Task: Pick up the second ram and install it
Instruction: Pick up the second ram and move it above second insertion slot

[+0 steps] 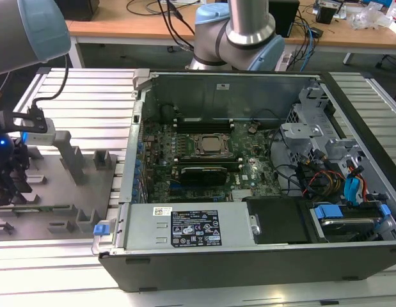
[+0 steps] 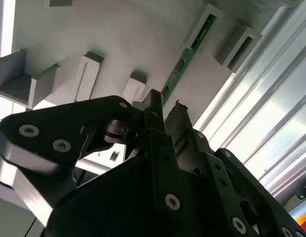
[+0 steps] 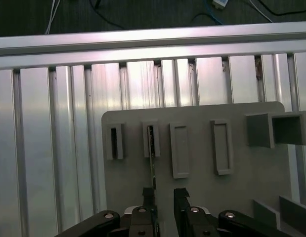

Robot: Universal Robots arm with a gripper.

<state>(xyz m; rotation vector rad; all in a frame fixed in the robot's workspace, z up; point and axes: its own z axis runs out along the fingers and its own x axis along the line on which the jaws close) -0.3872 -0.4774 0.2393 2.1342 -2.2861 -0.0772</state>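
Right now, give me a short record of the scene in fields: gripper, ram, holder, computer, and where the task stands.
gripper: open, fingers apart, low over the holder plate
second ram: green stick on edge, one end in a slotted block, the other end close beside one fingertip
holder plate: grey, lying on the slatted metal table, at the exterior view's left of the computer case
computer case: side panel off, motherboard exposed
task state: ram in its holder, not yet gripped

The end effector point(image 3: 164, 192) hides one end of the second ram point(image 3: 153, 163).
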